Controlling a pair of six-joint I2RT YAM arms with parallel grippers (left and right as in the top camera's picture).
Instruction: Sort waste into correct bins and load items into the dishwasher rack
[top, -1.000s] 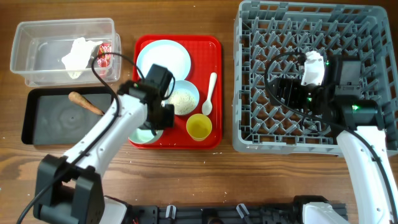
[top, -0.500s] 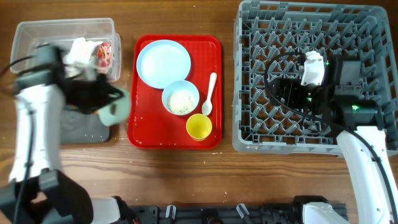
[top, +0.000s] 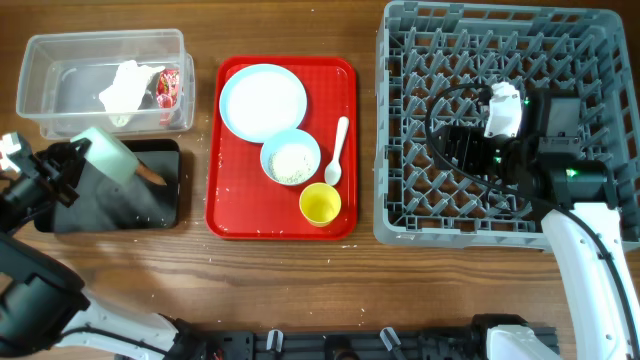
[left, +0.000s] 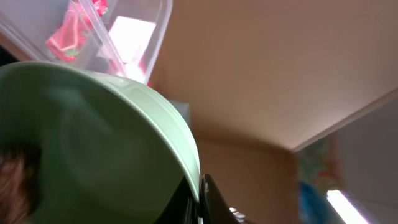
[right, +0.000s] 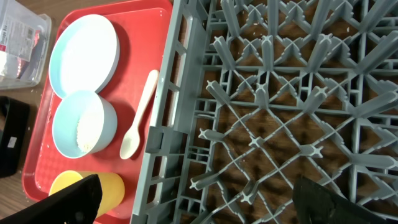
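Observation:
My left gripper (top: 78, 163) is shut on the rim of the mint-green bowl (top: 108, 155), which is tipped on its side over the black tray (top: 120, 205). In the left wrist view the bowl (left: 93, 143) fills the left, its rim pinched between my fingers (left: 200, 202). A brown scrap (top: 150, 173) lies in the tray. The clear tub (top: 60, 85) holds the napkin (top: 125, 85) and wrapper (top: 167, 86). My right gripper (right: 202, 205) is open and empty over the grey rack (top: 500, 210). The plate (top: 263, 100), the blue bowl with rice (top: 290, 158), the yellow cup (top: 320, 203) and the spoon (top: 338, 150) sit on the red tray.
The red serving tray (top: 225, 190) lies between the bins and the rack. Rice grains are scattered on it and on the wood near its front. The right wrist view shows the rack's pegs (right: 280, 93) and the tray's dishes to the left.
My left arm lifted the mint-green bowl off the red tray, swung it left, and now holds it tipped over the black tray. The right arm has not moved.

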